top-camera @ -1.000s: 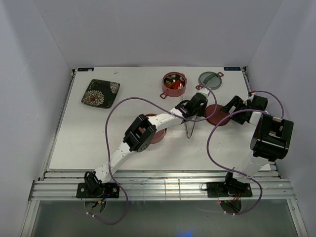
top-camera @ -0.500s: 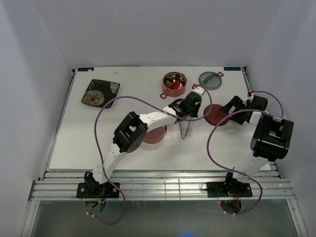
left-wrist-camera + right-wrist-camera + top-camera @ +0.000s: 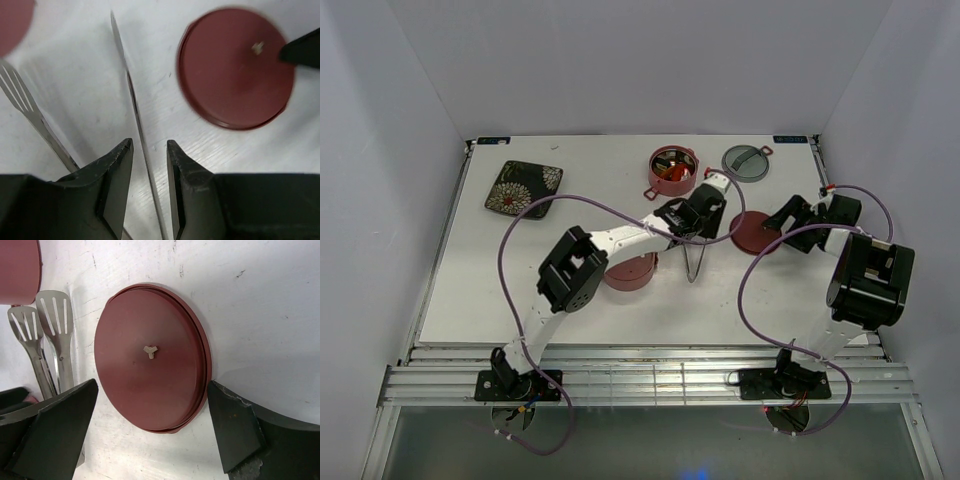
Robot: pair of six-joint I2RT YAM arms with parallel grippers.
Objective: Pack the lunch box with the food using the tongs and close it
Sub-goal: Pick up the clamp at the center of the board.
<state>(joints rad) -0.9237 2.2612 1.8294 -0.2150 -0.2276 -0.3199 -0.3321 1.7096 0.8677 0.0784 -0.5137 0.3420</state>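
The silver tongs (image 3: 693,265) lie on the table just below my left gripper (image 3: 695,225). In the left wrist view one thin tongs arm (image 3: 131,95) runs through the gap of my left gripper (image 3: 149,142), which is open, and neither finger touches it. The other arm, with its slotted end (image 3: 20,97), lies to the left. A red bowl holding food (image 3: 672,170) stands at the back, and a second red bowl (image 3: 630,272) sits under my left forearm. My right gripper (image 3: 150,432) is wide open astride a red disc lid (image 3: 150,360), with the right finger against the lid's edge.
The grey metal top lid (image 3: 745,162) lies at the back right. A dark patterned square plate (image 3: 524,188) sits at the far left. The slotted tongs heads (image 3: 50,325) lie just left of the red disc lid (image 3: 757,232), close to a bowl's wall (image 3: 17,270).
My left gripper has opened and let go of the tongs, which now lie slightly further left. The left elbow has swung left. The right arm has not moved.
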